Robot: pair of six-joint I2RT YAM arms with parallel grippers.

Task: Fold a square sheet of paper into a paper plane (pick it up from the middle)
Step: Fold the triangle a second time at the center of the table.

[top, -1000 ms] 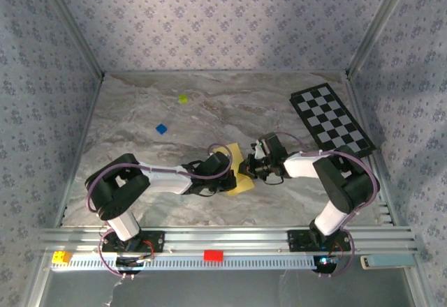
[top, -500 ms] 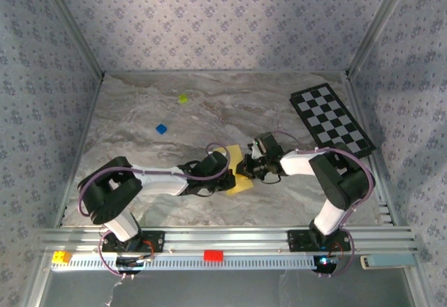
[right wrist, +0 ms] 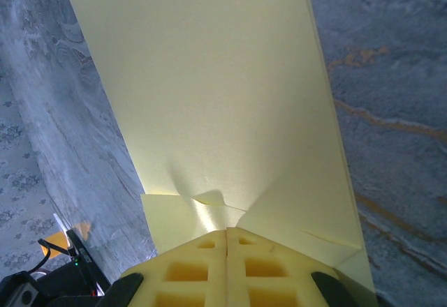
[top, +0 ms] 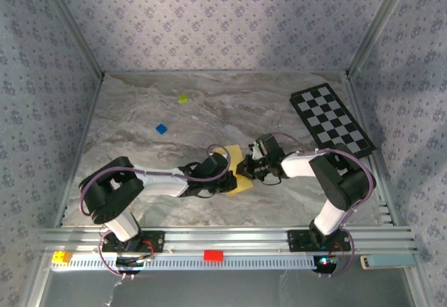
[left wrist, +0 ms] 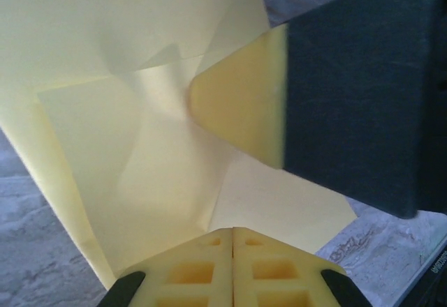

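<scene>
The yellow sheet of paper (top: 240,183), partly folded, sits at the table's near middle between my two grippers. My left gripper (top: 225,176) comes in from the left, my right gripper (top: 249,168) from the right, and they nearly meet over the sheet. In the left wrist view the left gripper (left wrist: 232,229) is shut, its tip at a crease in the paper (left wrist: 160,181), and a right-gripper fingertip (left wrist: 234,108) pinches a puckered fold ahead. In the right wrist view the right gripper (right wrist: 227,231) is shut where the paper's (right wrist: 209,84) flaps converge.
A black-and-white checkered board (top: 332,118) lies at the back right. A small yellow-green block (top: 183,98) and a blue block (top: 161,129) rest on the marble table (top: 140,111) at the back left. Patterned walls close in three sides.
The left arm's elbow has swung a little to the left and lower. Both grippers stay shut at the sheet, with the right one barely shifted.
</scene>
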